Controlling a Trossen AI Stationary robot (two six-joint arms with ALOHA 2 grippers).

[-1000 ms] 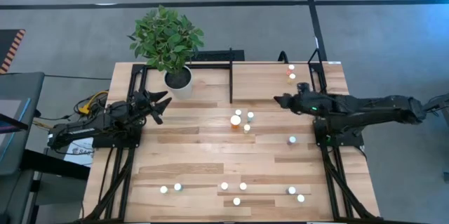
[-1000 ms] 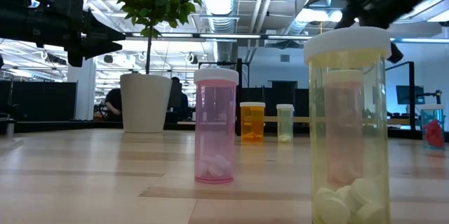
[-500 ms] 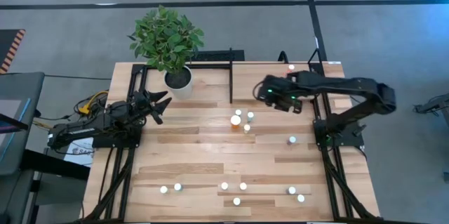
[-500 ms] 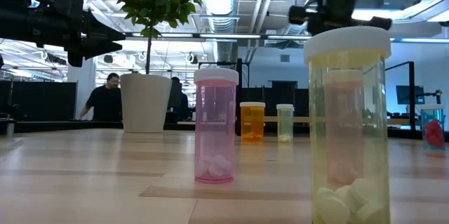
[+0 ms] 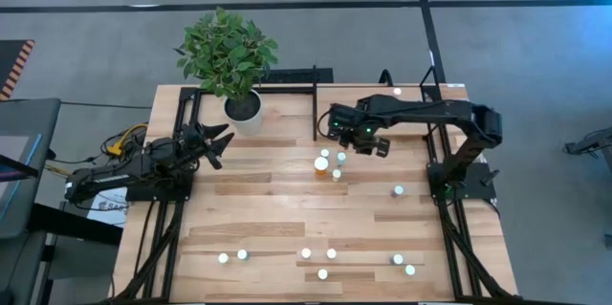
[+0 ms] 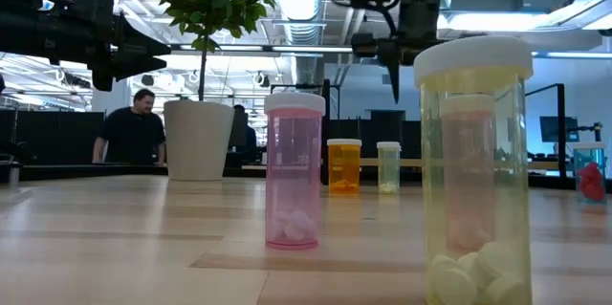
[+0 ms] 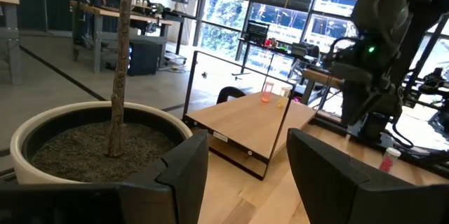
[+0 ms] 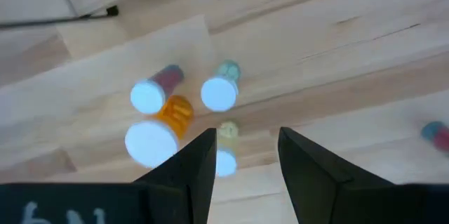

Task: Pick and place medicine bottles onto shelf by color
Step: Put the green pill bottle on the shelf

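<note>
Light-wood planks fill the tabletop [image 5: 287, 209] from above. The right gripper [image 5: 337, 123] hangs just beyond a cluster of four white-capped medicine bottles [image 5: 330, 163] at mid-table, the big orange one [image 5: 320, 163] among them. One bottle stands alone to the right of the cluster [image 5: 398, 190], and seven more line the near edge [image 5: 322, 273]. At the far right sits the light-wood shelf framed in black bars [image 5: 373, 99], with a bottle showing on it [image 5: 398, 93] beside the arm. The left gripper [image 5: 220, 139] waits at the left edge, next to the white pot of the leafy green plant [image 5: 243, 107].

Down at table height, a pink bottle [image 6: 294, 171] and a yellowish one [image 6: 475, 166] loom close, with the orange bottle [image 6: 344, 165] and a small greenish one [image 6: 388, 167] behind. The right gripper hangs above them, fingers pointing down. A person in dark clothing [image 6: 134, 133] stands in the room beyond.

Left wrist view: its two dark fingers [image 7: 186, 164] stand apart with nothing between them, the soil-filled pot [image 7: 84, 140] right ahead and the shelf [image 7: 249, 122] farther off.

Right wrist view, straight down: fingers [image 8: 200, 164] parted and empty above the cluster — large orange bottle [image 8: 160, 134], a reddish one [image 8: 153, 92], a greenish one [image 8: 222, 89], a pale one [image 8: 225, 152] showing in the gap.
</note>
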